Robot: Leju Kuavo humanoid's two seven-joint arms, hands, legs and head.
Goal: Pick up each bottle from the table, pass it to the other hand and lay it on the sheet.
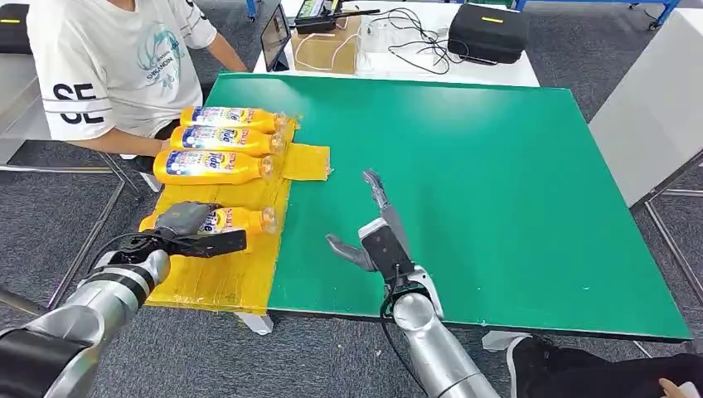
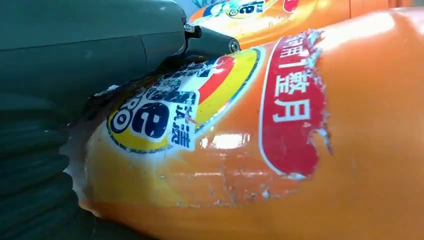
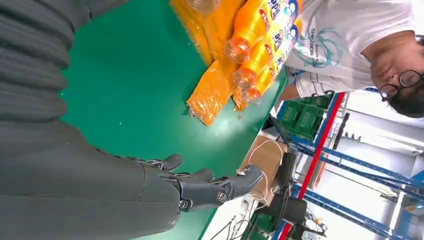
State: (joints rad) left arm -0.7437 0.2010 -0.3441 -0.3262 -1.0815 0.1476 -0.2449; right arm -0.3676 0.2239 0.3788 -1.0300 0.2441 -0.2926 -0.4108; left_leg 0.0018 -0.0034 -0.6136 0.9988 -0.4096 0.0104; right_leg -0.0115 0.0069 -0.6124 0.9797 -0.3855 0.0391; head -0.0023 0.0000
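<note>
The left hand has its fingers wrapped over the nearest bottle, which is on its side over the yellow sheet at the table's left edge. The right hand holds nothing, its fingers extended and spread above the green surface, arm reaching forward. Three more bottles lie side by side farther along the sheet.

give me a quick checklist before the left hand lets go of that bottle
1. Bottle over the yellow sheet: ok, it is on its side there.
2. Left hand on the bottle: ok, fingers wrapped over its body.
3. Room beside the three other bottles: ok, a gap of sheet lies between.
4. Right hand out of the way: ok, open over the green table.
5. Bottle fully resting, not hovering: cannot tell.
6. Person clear of the sheet: not ok, sitting right at its far edge.
</note>
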